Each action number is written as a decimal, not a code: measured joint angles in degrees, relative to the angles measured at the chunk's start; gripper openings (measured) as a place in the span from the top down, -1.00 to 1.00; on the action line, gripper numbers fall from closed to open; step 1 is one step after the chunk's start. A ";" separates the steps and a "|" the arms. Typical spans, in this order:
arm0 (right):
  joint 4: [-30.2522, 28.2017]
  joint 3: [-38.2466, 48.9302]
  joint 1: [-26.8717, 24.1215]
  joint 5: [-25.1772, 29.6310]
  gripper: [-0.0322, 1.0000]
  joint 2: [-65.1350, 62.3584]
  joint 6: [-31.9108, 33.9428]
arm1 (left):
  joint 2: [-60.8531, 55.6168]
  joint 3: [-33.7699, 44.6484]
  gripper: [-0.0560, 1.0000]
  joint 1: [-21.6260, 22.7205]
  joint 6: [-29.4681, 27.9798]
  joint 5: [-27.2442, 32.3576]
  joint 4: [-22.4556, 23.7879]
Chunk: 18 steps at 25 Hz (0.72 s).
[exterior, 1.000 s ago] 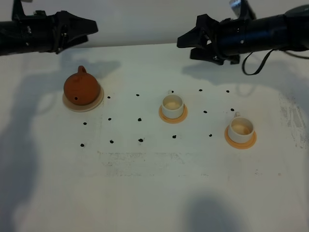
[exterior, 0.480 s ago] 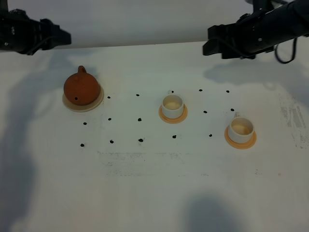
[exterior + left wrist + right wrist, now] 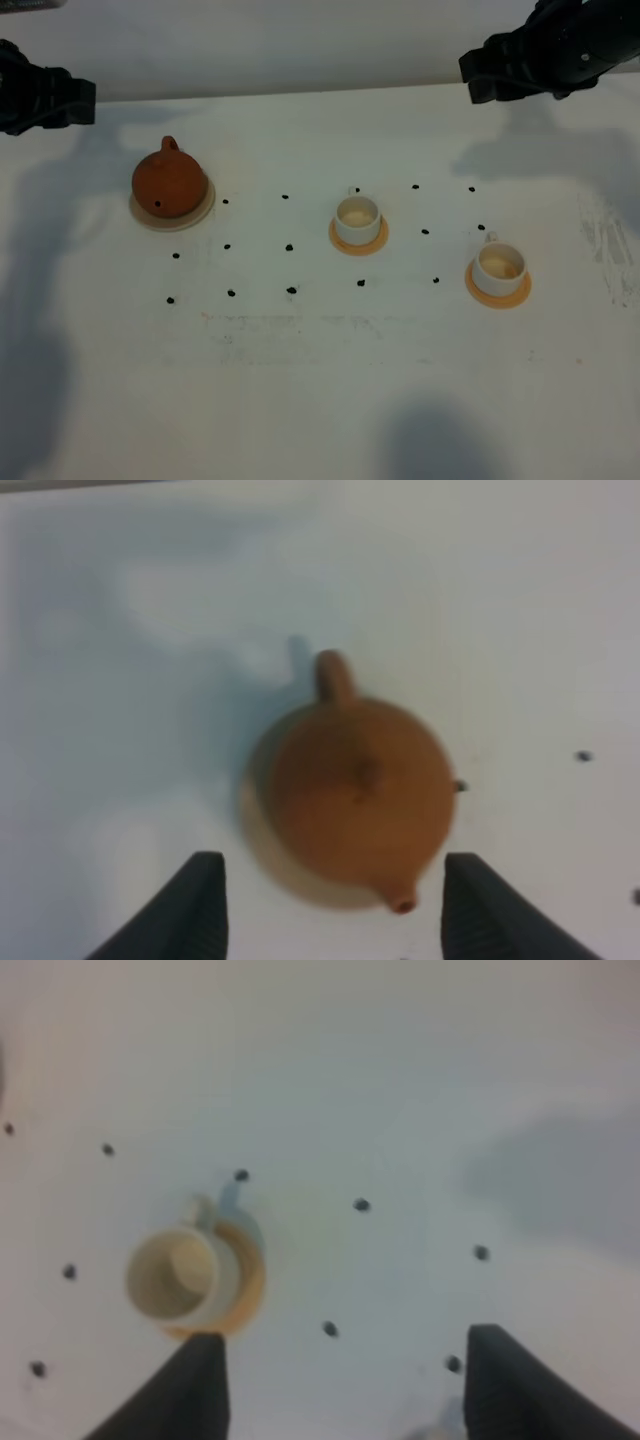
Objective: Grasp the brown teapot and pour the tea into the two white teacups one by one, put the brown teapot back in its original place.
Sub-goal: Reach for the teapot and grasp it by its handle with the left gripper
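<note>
Left claw (image 3: 332,860): wide open, empty
Teapot (image 3: 355,785): ahead of it, apart, on its coaster (image 3: 172,225); spout end nearest, handle farthest
Nearer arm: left, no contest

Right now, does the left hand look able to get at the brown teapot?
Probably yes: the left hand is open and looks straight at the brown teapot, alone on its cream coaster, nothing between them.

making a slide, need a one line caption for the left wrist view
Open left gripper hovers over the brown teapot, which sits on its cream coaster, untouched.
</note>
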 joint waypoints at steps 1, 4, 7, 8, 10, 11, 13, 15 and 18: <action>-2.07 0.00 0.52 0.87 -0.07 -1.03 1.02 | -0.05 0.00 -0.01 0.00 -0.76 -0.07 1.12; -8.11 0.00 2.01 3.87 -0.07 -5.14 3.73 | -0.11 0.00 -0.01 0.00 -2.29 -0.93 2.65; -10.69 0.00 2.35 6.48 -0.07 -9.25 4.52 | -0.11 0.00 -0.01 0.00 -2.64 -1.58 2.93; -11.06 0.00 2.35 7.15 -0.07 -10.70 4.52 | -0.11 0.00 -0.01 0.00 -2.74 -1.64 2.93; -11.80 0.00 2.35 8.72 -0.07 -13.61 4.59 | -0.11 0.00 -0.01 0.00 -2.81 -1.77 2.93; -12.20 0.00 2.35 9.66 -0.07 -14.82 4.59 | -0.11 0.00 -0.01 0.00 -2.97 -1.95 2.93; -12.63 0.00 2.35 11.89 -0.07 -17.75 4.59 | -0.11 0.00 -0.01 0.00 -3.66 -2.37 2.98; -13.03 0.06 2.35 14.01 -0.07 -20.47 4.59 | -0.11 0.00 -0.01 0.00 -4.13 -2.94 3.04; -13.38 2.86 2.35 14.18 -0.07 -25.41 4.59 | 0.15 0.00 -0.01 0.00 -4.47 -3.98 3.09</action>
